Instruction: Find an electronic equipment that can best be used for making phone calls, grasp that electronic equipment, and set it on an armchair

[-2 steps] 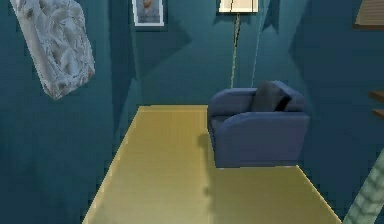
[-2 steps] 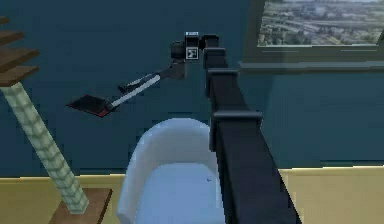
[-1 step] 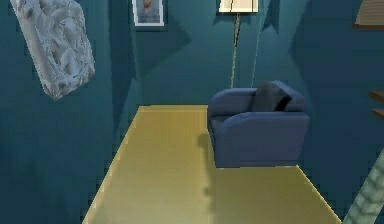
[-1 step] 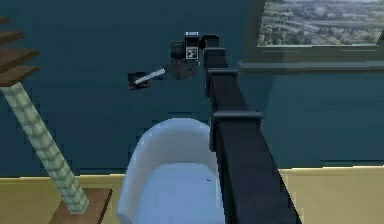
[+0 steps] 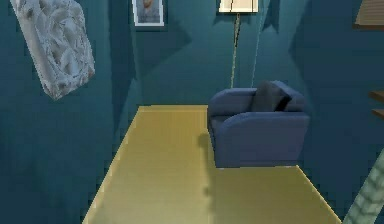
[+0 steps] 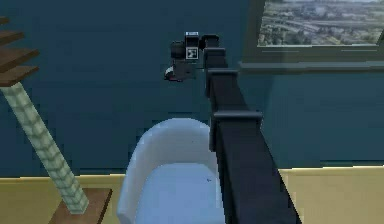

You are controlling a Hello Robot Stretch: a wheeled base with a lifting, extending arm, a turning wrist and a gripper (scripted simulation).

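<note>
Gripper (image 6: 172, 72): seen against the blue wall (image 6: 100, 100); whether anything is held cannot be told.
Armchair (image 5: 258, 128): set ahead on the yellow floor (image 5: 165, 175).

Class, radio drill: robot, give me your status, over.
Gripper high against blue wall, cannot tell if it holds anything. Blue armchair ahead, floor to it bare. Pale rounded thing beside arm.
</note>
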